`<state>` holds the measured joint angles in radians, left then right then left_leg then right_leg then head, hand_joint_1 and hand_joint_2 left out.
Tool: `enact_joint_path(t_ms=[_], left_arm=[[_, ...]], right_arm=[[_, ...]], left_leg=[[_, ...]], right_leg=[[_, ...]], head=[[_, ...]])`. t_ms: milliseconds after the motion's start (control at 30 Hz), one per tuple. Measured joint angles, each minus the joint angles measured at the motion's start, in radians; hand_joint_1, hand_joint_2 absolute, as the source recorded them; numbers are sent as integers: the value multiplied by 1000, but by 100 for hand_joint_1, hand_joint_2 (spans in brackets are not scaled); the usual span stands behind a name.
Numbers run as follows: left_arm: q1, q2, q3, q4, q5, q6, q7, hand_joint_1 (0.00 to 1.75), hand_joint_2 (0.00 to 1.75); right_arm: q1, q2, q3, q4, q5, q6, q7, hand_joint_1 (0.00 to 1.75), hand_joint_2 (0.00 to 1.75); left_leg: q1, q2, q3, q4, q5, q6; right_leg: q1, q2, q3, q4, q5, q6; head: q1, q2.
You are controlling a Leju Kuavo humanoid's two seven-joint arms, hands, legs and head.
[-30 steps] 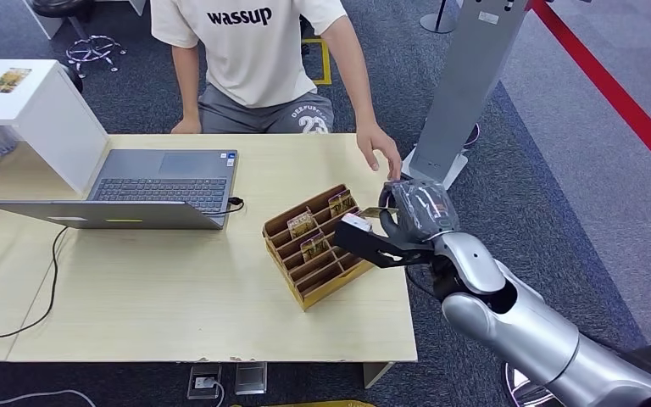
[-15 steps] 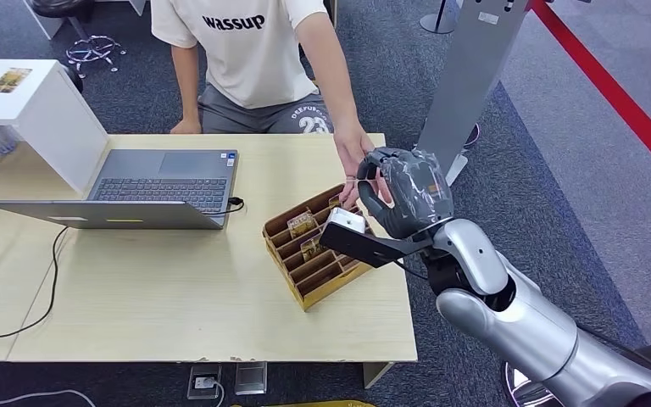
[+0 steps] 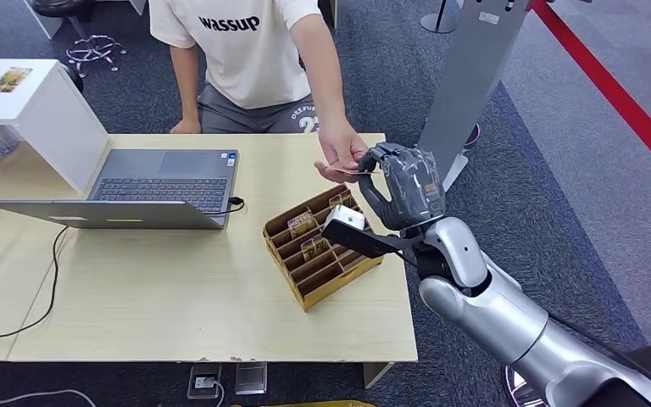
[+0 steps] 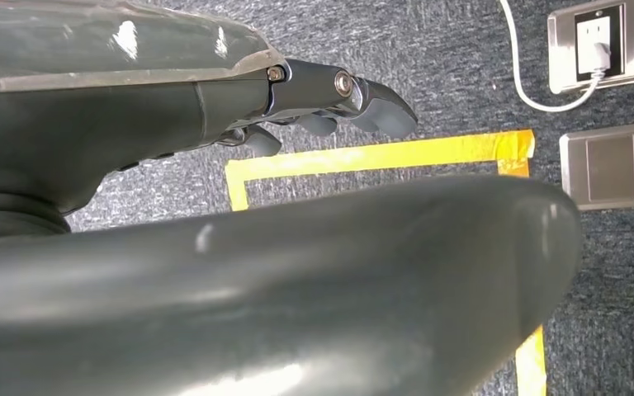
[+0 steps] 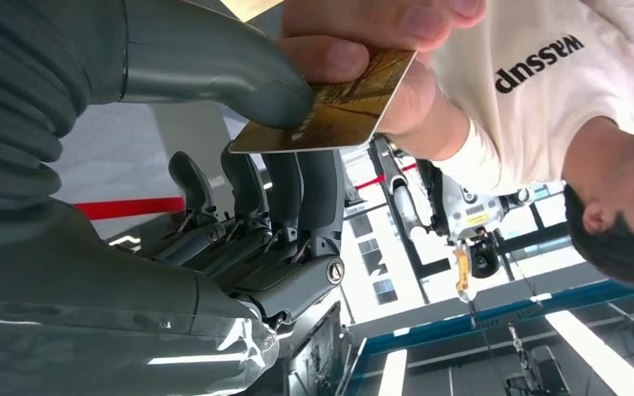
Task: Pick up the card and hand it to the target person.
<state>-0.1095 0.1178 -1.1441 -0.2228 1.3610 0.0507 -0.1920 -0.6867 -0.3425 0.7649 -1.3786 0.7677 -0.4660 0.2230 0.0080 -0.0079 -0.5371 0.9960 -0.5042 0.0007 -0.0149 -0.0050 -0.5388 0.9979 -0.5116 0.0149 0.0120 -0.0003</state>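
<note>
My right hand (image 3: 403,191) is raised above the table's far right corner and pinches a gold card (image 5: 330,115) between thumb and fingers. The card (image 3: 363,172) shows as a thin edge at the hand's tip in the head view. The person's hand (image 3: 342,158) reaches across from the far side, and its fingers (image 5: 380,33) grip the card's other end, so both hands hold it. The person in a white T-shirt (image 3: 246,51) sits behind the table. My left hand (image 4: 239,214) hangs over the floor with its fingers loosely extended, holding nothing.
A wooden card rack (image 3: 318,246) with several cards stands below my right hand on the table (image 3: 178,305). An open laptop (image 3: 157,188) and a white box (image 3: 30,110) are at the left. A grey stand (image 3: 466,85) rises at the right.
My right hand has lifted the card up and away from the rack toward the person. The person's hand came from the table edge and took hold of the card.
</note>
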Motion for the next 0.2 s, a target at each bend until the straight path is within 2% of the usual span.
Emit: enact_joint_path(t_ms=[33, 200], left_arm=[[0, 0, 0, 0, -1, -2, -2, 0, 0], [0, 0, -1, 0, -2, -11, -14, 0, 0]], right_arm=[[0, 3, 0, 12, -1, -4, -2, 0, 175], [6, 13, -1, 47, -44, -16, -19, 0, 175]], left_leg=[[0, 0, 0, 0, 0, 0], [0, 0, 0, 0, 0, 0]], right_leg=[[0, 0, 0, 0, 0, 0], [0, 0, 0, 0, 0, 0]], head=[[0, 0], [0, 0]])
